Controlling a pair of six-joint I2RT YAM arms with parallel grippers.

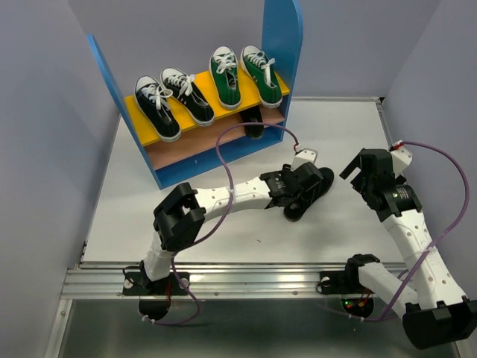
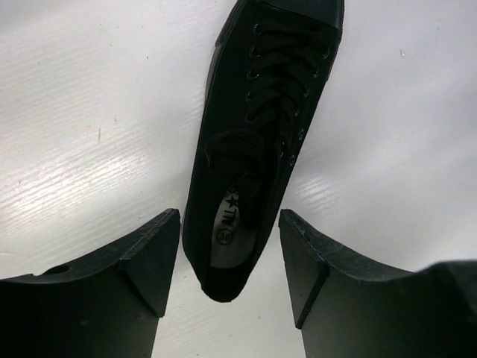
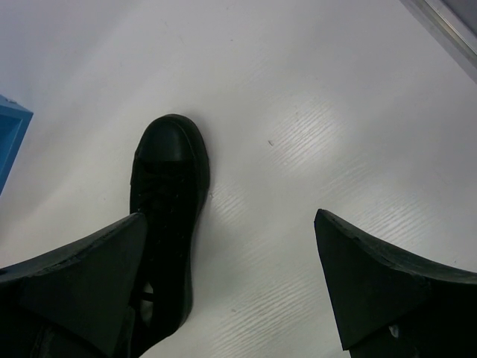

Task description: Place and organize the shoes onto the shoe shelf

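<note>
One all-black shoe [image 1: 320, 186] lies on the white table right of the shelf. My left gripper [image 1: 302, 195] is open above it. In the left wrist view the shoe's heel [image 2: 223, 261] lies between the spread fingers [image 2: 153, 257] of the left gripper [image 2: 229, 268], with gaps on both sides. My right gripper [image 1: 359, 173] is open and empty to the shoe's right; its wrist view shows the right gripper [image 3: 231, 276] beside the shoe [image 3: 171, 186]. The shoe shelf [image 1: 283, 45] holds two black sneakers [image 1: 173, 101] and two green sneakers [image 1: 244, 74] on its yellow board. A second all-black shoe [image 1: 255, 121] sits on the lower board.
Grey walls close in the table on the left, back and right. A purple cable [image 1: 223, 160] loops above the left arm. A metal rail [image 1: 223, 280] runs along the table's near edge. A blue shelf corner [image 3: 11, 134] shows in the right wrist view.
</note>
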